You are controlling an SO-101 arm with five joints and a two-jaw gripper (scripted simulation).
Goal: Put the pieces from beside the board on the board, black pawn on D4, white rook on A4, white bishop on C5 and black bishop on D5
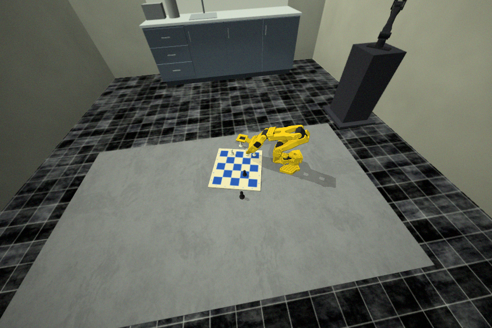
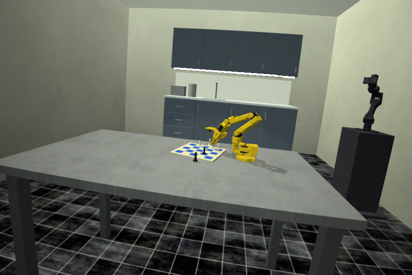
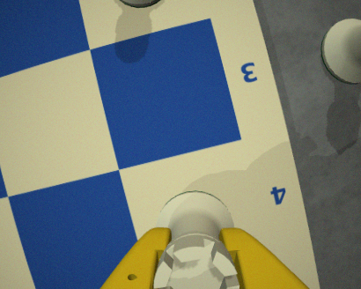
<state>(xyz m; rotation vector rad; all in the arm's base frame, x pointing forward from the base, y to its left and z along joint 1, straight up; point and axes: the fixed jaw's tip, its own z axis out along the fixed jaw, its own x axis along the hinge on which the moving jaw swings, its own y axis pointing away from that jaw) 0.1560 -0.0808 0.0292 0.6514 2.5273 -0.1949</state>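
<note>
My gripper [image 3: 194, 240] [image 1: 249, 152] [image 2: 210, 141] is shut on the white rook [image 3: 195, 280], gripping its neck below the crown. The rook is upright, with its base [image 3: 194, 215] over the cream edge square beside the label 4 on the blue-and-cream board [image 3: 47, 129] [image 1: 234, 187] [image 2: 186, 154]. I cannot tell whether the base touches the board. A white piece [image 3: 348, 48] [image 2: 218, 146] stands on the table just off the board's edge. One black piece [image 1: 245, 173] [image 2: 203, 151] stands on the board. Another black piece [image 1: 241, 196] [image 2: 195, 157] stands on the table beside it.
A white pawn [image 1: 232, 152] stands on the board in row 2. The arm's yellow base [image 1: 287, 159] sits on the grey table [image 1: 159, 216] to the right of the board. A dark pedestal with a camera arm [image 1: 367, 81] stands beyond the table.
</note>
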